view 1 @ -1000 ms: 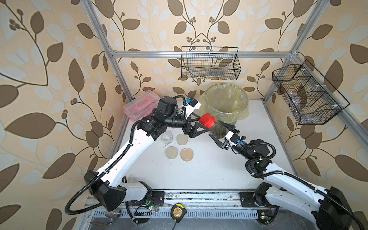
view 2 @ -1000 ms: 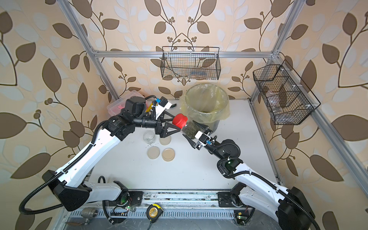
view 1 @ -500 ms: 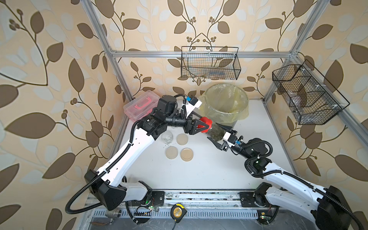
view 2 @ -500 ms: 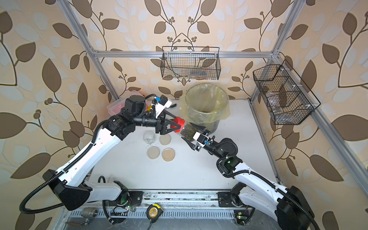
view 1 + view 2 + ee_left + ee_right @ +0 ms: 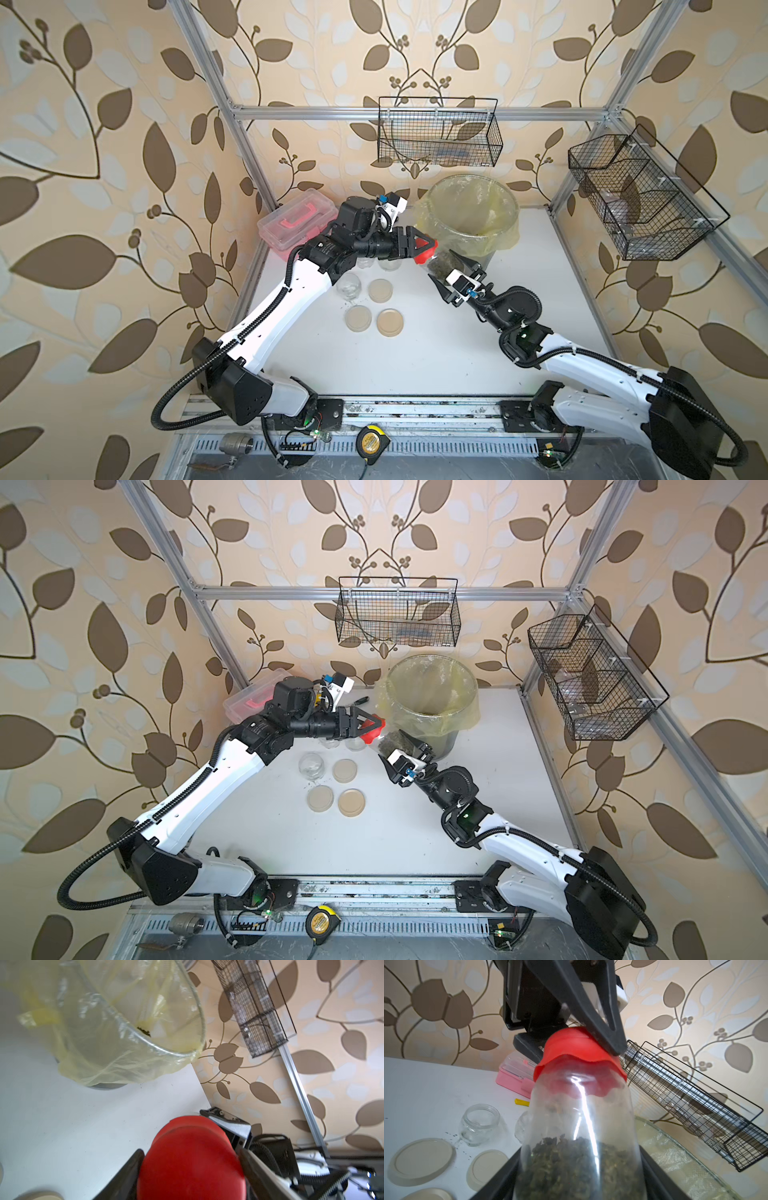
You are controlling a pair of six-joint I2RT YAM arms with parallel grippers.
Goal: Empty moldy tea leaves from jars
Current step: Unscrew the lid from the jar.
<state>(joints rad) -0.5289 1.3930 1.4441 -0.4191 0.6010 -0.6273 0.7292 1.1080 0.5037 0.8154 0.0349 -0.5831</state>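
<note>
A clear glass jar (image 5: 438, 267) holding moldy tea leaves (image 5: 577, 1163) hangs tilted above the table beside the bin. My right gripper (image 5: 390, 744) is shut on its body. Its red lid (image 5: 424, 253) is on, and my left gripper (image 5: 191, 1167) is shut on that lid, one finger (image 5: 591, 1012) pressing each side. An empty, lidless jar (image 5: 349, 286) stands on the table, and two more (image 5: 388, 264) are partly hidden under my left arm. Three beige lids (image 5: 380, 290) lie loose near them. A few dark specks are scattered by the empty jar (image 5: 479, 1124).
The grey bin with the yellowish liner (image 5: 511, 232) stands behind the held jar, with some leaf bits (image 5: 144, 1031) inside. A pink toolbox (image 5: 297, 224) sits at the back left. Wire baskets hang on the back wall (image 5: 438, 133) and the right wall (image 5: 640, 199).
My left gripper was open around the red lid and has closed on it. The right gripper has kept its hold on the jar, which has shifted slightly left.
</note>
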